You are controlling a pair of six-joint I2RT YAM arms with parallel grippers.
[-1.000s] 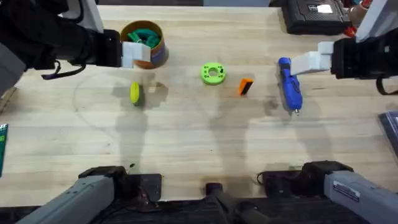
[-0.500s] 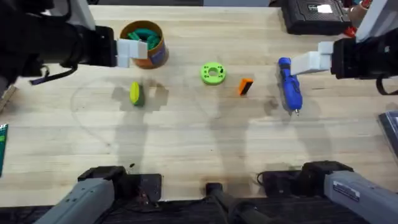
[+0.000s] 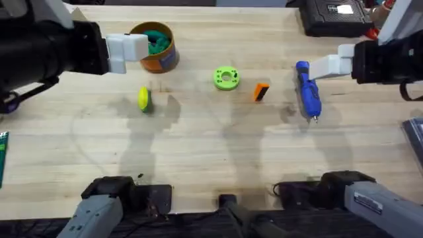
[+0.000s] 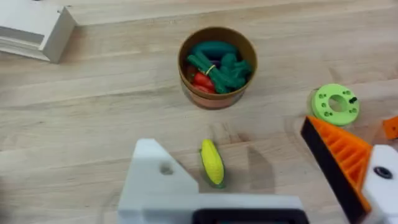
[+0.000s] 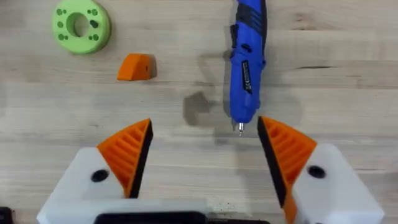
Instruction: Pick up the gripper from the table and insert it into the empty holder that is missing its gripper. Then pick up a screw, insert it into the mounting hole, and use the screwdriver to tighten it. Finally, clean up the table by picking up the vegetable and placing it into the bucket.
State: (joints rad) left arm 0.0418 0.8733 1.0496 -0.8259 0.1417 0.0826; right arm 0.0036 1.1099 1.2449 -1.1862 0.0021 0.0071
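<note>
Shifted since a second ago: left pincer (image 3: 129, 47), drawn back toward its own side of the surface (image 3: 211, 152) but still above the vegetable (image 3: 143, 99); right pincer (image 3: 330, 65) unchanged, hanging beside the screwdriver (image 3: 307, 91). Looks like a repositioning, not a grasp; leaves every step of the task open, with the gripper (image 3: 262, 91) lying loose between green ring (image 3: 226, 77) and screwdriver. From overhead: screwdriver's long axis running away from the bases, silvery tip toward them; vegetable's long axis much the same, just on the near side of the bucket (image 3: 155, 46). From the left wrist: pincer (image 4: 233, 146) spread wide, holding nothing; one finger a bare white holder (image 4: 161, 180) lacking its tip, the other carrying an orange ribbed pad (image 4: 339, 155); vegetable (image 4: 212, 162) lying lengthwise between them, bucket (image 4: 214, 65) beyond with green and red toys inside. From the right wrist: pincer (image 5: 205, 155) wide and empty, both orange pads in place; screwdriver (image 5: 247, 62) pointing its tip straight back at the fingers; gripper (image 5: 137, 66) off to one side, near the green ring (image 5: 81, 25). Probably calls for fetching that wedge first.
</note>
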